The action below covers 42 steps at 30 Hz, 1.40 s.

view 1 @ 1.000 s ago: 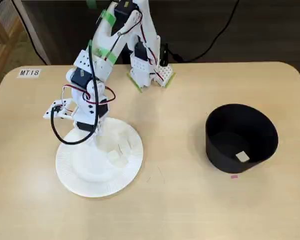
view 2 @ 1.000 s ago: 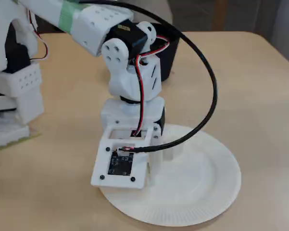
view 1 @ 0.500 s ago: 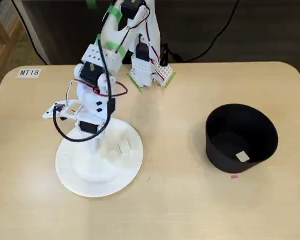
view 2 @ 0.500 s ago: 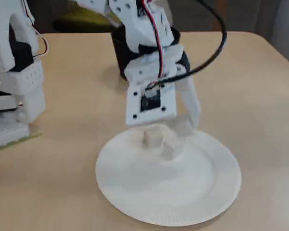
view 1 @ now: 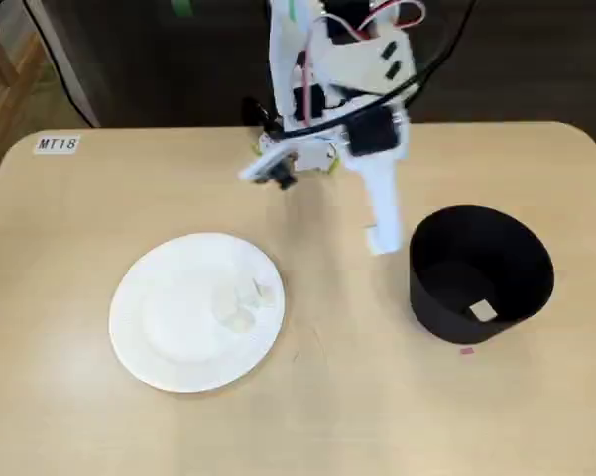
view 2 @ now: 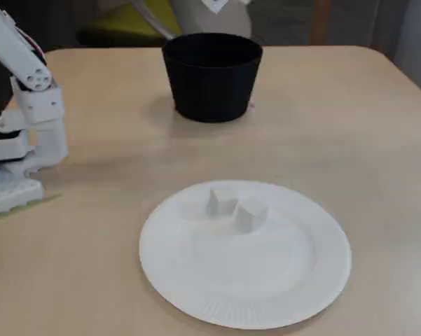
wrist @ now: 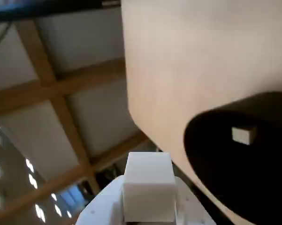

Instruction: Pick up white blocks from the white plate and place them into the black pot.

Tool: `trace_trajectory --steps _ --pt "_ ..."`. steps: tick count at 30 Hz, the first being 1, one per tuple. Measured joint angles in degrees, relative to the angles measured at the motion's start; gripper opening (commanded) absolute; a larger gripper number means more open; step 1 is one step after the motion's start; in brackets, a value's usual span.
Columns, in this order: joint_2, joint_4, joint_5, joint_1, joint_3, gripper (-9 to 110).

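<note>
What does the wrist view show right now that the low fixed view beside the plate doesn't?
Only the wrist view shows a white block held in the claw, and another block lying inside the black pot. Only the low fixed view shows the white plate with two blocks left on it, plus the arm's base. Both show the pot and the tabletop.

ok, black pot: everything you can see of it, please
The black pot is matte, cylindrical and thin-walled, with no handles and a wide open mouth. It stands upright on the tan table, at the right in a fixed view and apart from the white plate. One white block lies on its floor; a small pink mark sits by its base. The tool hangs beside its rim, not touching.
</note>
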Motion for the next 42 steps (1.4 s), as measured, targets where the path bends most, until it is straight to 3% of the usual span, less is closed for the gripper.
trace_trajectory --steps 5,14,18,21,25,29,35,42 --pt "-2.0 -5.9 -7.5 -10.7 6.7 -2" --pt "-7.5 -10.6 -12.6 -11.7 8.2 -2" --pt "-9.0 -12.3 -12.6 -11.7 8.3 27" --pt "-9.5 -12.5 -12.7 -11.5 8.3 30" --pt "-9.9 -13.2 -13.1 -9.8 8.3 21" --pt "-10.1 -13.3 -13.9 -7.6 8.3 -2" --pt "-8.6 -1.2 -15.4 0.4 6.4 -2" --pt "-1.9 21.3 -22.2 24.4 5.1 -2"
